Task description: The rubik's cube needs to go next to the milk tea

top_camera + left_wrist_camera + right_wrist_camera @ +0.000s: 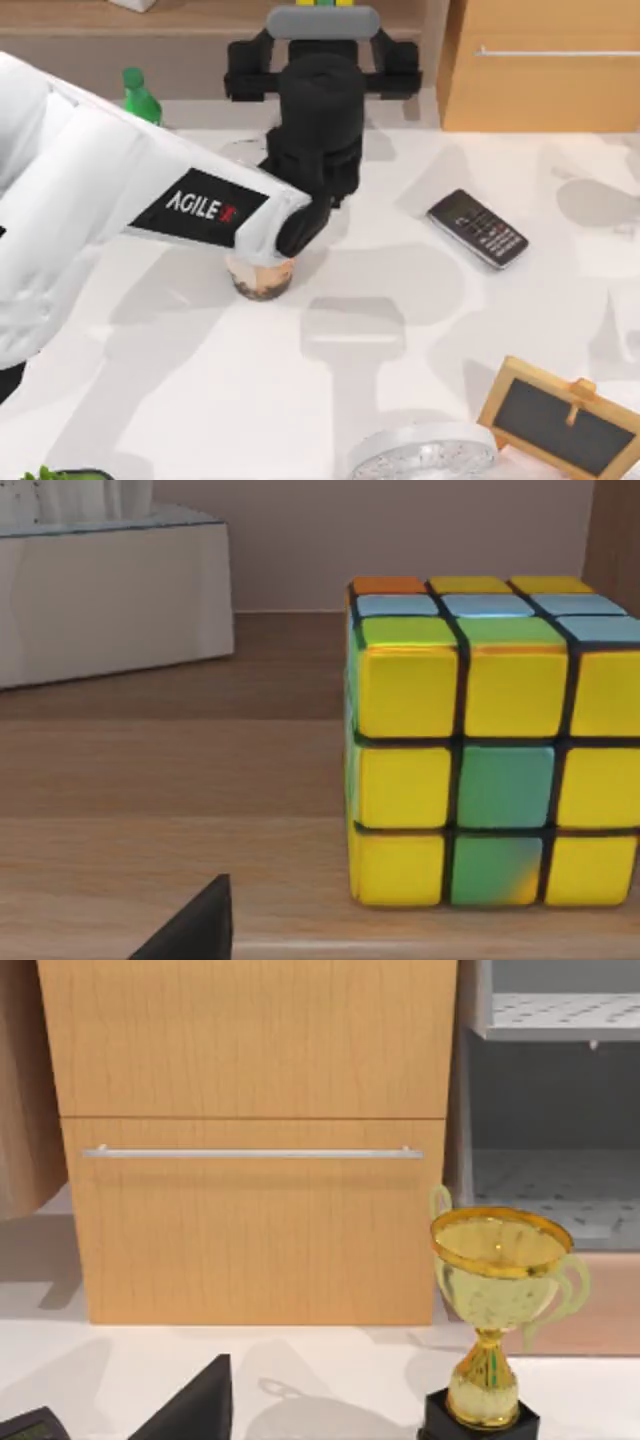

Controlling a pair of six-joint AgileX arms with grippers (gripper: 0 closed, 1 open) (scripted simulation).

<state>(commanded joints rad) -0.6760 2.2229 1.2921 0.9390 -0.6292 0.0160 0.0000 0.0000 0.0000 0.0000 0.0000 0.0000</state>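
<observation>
Top view: my left arm, white with a black wrist, reaches from the left edge across the table toward the wooden shelf at the back. Its black left gripper (322,18) is at the shelf edge; how far the fingers are parted cannot be told, and nothing is seen held. Beneath the forearm stands the milk tea (260,276), a clear plastic cup of beige drink with dark pearls at the bottom, on the white table (200,400).

Left wrist view: the rubik's cube (480,745), a small puzzle cube with mostly yellow and some green squares on a dark grid, sits upright on the brown wooden shelf (150,780), untouched. A white box (110,595) stands farther back on the shelf.

Elsewhere on the table: a green soda bottle (140,95) at back left, a black mobile phone (478,229) right of centre, a small wood-framed chalkboard (558,415) at front right.

Right wrist view: a gold trophy cup (495,1315) stands before a wooden drawer cabinet (250,1140).
</observation>
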